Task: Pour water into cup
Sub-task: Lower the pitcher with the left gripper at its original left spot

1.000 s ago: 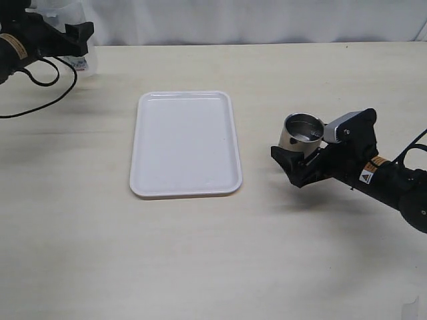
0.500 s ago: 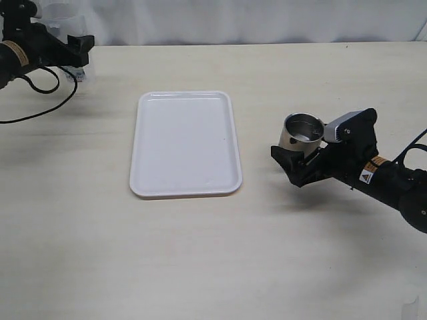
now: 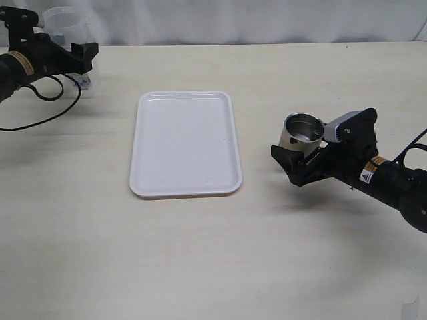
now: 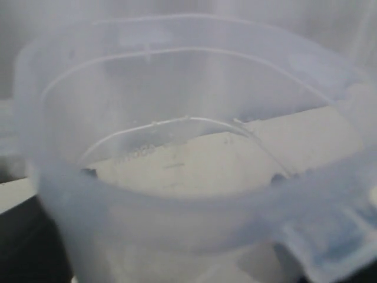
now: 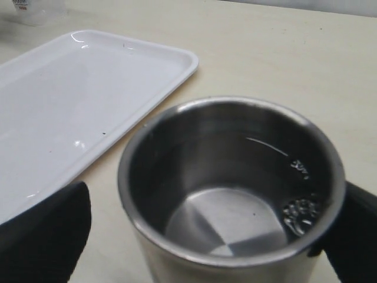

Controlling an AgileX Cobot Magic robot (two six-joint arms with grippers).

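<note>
Left end effector [image 3: 67, 40] pinching jug [image 3: 63, 20], right end effector [image 3: 303, 148] spread astride cup [image 3: 301, 130] — tray [image 3: 185, 143] between

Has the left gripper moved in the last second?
Yes. The left gripper, holding the jug, has shifted down the exterior view and slightly right, nearer the tray.

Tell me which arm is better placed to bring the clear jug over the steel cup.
Left. The left fingers sit at the clear jug, which fills that wrist view. The right fingers stand around the cup, across the tray from the jug.
</note>
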